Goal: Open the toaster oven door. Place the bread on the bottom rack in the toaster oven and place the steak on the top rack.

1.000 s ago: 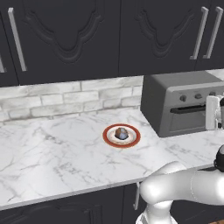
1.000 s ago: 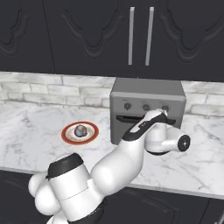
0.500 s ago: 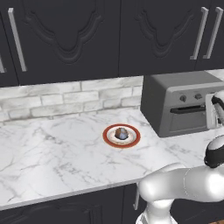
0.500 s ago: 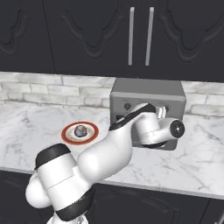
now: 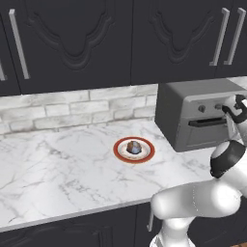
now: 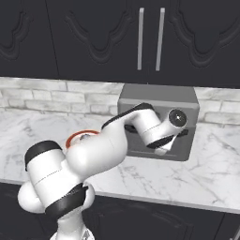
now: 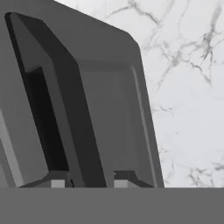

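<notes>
no legible text, labels or numbers anywhere (knobs unmarked too)

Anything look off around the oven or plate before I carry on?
Nothing stands out. The oven sits square on the counter, its door shut, and the bread rests on the plate, nothing spilled.

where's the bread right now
In the left base view the bread sits on a red-rimmed plate on the marble counter, left of the toaster oven.
</notes>
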